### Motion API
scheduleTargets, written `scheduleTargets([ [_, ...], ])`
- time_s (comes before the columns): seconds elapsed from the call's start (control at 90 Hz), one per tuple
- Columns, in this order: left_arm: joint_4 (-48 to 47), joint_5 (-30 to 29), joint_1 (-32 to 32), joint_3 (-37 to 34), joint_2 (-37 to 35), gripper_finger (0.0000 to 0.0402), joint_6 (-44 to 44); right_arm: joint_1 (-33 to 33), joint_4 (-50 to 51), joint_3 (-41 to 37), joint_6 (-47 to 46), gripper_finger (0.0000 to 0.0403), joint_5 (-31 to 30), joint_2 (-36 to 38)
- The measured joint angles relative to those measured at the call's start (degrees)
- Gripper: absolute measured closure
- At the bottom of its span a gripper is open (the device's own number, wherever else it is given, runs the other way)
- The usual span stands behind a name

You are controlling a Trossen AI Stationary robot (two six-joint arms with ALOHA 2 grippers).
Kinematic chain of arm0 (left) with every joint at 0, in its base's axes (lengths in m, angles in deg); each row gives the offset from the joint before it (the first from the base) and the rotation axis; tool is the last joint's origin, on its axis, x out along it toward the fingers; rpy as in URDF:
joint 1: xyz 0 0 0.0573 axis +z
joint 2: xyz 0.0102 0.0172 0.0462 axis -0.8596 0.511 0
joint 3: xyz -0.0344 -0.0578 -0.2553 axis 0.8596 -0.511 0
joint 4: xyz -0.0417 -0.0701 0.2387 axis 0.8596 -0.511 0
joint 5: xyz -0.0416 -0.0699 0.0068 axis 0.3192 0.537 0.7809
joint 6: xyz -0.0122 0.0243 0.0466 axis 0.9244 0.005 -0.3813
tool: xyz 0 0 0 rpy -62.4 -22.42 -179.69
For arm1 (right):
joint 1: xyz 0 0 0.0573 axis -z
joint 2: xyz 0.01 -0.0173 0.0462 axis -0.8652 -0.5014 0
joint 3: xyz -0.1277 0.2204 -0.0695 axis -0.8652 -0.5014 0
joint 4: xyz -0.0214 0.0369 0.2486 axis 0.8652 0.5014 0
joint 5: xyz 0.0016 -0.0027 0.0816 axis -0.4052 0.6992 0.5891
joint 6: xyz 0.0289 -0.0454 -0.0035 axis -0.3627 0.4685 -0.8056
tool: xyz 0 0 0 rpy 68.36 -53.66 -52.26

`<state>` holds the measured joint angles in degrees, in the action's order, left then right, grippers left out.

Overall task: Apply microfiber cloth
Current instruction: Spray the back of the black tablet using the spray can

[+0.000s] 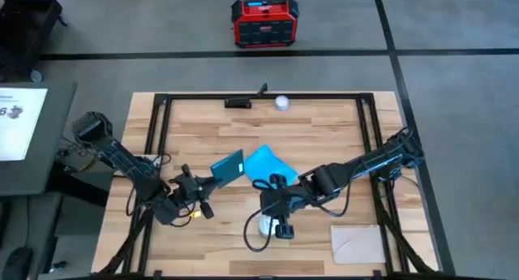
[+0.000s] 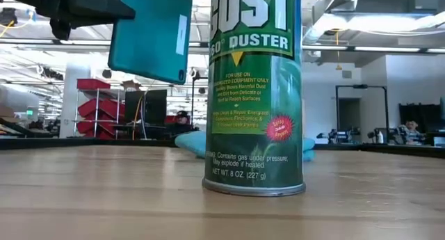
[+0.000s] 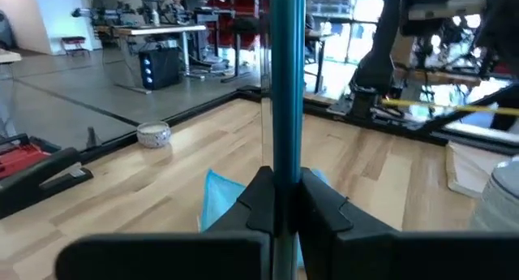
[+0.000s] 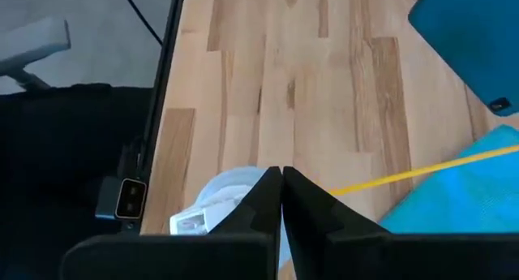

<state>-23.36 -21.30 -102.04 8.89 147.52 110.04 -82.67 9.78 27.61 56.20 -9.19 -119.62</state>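
The sky-blue microfiber cloth [image 1: 268, 162] lies crumpled on the wooden table near its middle, also seen in the low view [image 2: 189, 141] and the left wrist view [image 3: 215, 195]. My left gripper [image 1: 211, 183] is shut on the dark tablet with a teal back [image 1: 229, 168], which hangs in the air just left of the cloth [image 2: 149, 35]. My right gripper [image 4: 281, 178] is shut with nothing between its fingers. It slants down over the white cap of the duster can [image 4: 215, 203], on the near side of the cloth [image 4: 454, 203]. My left gripper pinches the tablet's edge [image 3: 285, 162] between its two fingers [image 3: 255, 195], one on each face. The fingers come roughly level from the table's left. The tablet stands on edge, lifted clear of the table. My right gripper: I cannot tell whether it touches the can's cap.
The green duster can [image 2: 254, 94] stands near the front middle [image 1: 263, 225]. A pale beige sheet [image 1: 357, 243] lies at the near right. A small white round thing [image 1: 281, 102] and a black bar [image 1: 239, 102] sit at the far edge. A black frame [image 1: 158, 134] rims the table.
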Motion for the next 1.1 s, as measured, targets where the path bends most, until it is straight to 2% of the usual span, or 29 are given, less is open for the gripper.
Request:
scheduleTargets([
  [0.111, -1.81, 3.03, 2.61, 0.0, 0.04, 0.0397, -0.09, 0.0, -0.12, 0.44, 0.25, 0.0403, -0.03, -0.06],
  [0.278, -2.71, 3.18, 4.91, 0.0, 0.04, 0.0397, -1.05, -0.09, 1.13, 2.29, 1.29, 0.0403, -0.75, -0.04],
  [1.1, -1.76, 3.81, 5.25, -0.02, 0.02, 0.0397, -1.98, -0.79, 5.67, 5.81, 1.7, 0.0403, -1.39, -2.94],
])
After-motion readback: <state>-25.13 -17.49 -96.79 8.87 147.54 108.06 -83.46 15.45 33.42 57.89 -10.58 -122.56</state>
